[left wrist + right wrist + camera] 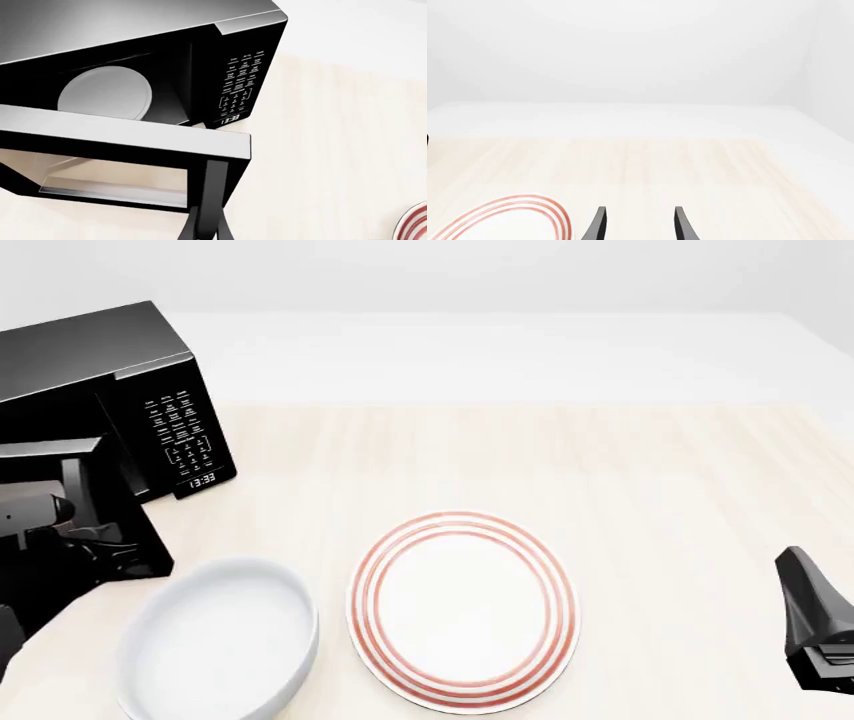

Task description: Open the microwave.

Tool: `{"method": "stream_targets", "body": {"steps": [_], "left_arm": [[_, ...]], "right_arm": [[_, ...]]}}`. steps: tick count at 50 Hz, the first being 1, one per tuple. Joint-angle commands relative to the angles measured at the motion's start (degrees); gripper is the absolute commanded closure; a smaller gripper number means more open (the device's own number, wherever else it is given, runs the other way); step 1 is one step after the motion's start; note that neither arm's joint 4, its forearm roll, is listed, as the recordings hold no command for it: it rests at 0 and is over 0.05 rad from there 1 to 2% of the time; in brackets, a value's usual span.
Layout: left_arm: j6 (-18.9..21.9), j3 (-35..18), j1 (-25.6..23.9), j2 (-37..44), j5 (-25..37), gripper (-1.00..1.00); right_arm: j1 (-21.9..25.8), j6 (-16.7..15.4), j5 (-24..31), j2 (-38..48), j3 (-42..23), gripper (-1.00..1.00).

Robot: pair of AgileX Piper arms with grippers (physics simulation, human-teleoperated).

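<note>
Gripping: left gripper (208, 220) pinched on the door handle (215, 180), a black vertical bar at the door's free edge
Door: microwave door (127, 137) swung open, window pane see-through, wood table visible through it
Microwave: microwave (100, 375) at far-left of table in front view, glossy black; keypad panel (241, 82) with white labels, clock display (230, 120) below it
Inside: pale round turntable (105, 94) visible in the cavity
Right gripper: right gripper (637, 225) fingers apart, holding nothing, low near right table edge, well apart from the microwave
Table: light wood table (534, 460)
Others: red-ringed plate (465, 610) centre front; white bowl (220, 652) just left of it
</note>
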Motion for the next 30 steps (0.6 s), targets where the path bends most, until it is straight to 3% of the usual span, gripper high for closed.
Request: {"method": "stream_targets", "body": {"steps": [1, 30], "left_arm": [[-5.1, -4.0, -5.2, -6.5, -4.0, 1.0], [-4.6, -1.9, -4.9, -10.4, -1.6, 1.0]], "right_arm": [[0.0, 0.0, 0.0, 0.0, 0.0, -1.0], [0.0, 0.0, 0.0, 0.0, 0.0, -1.0]]}}
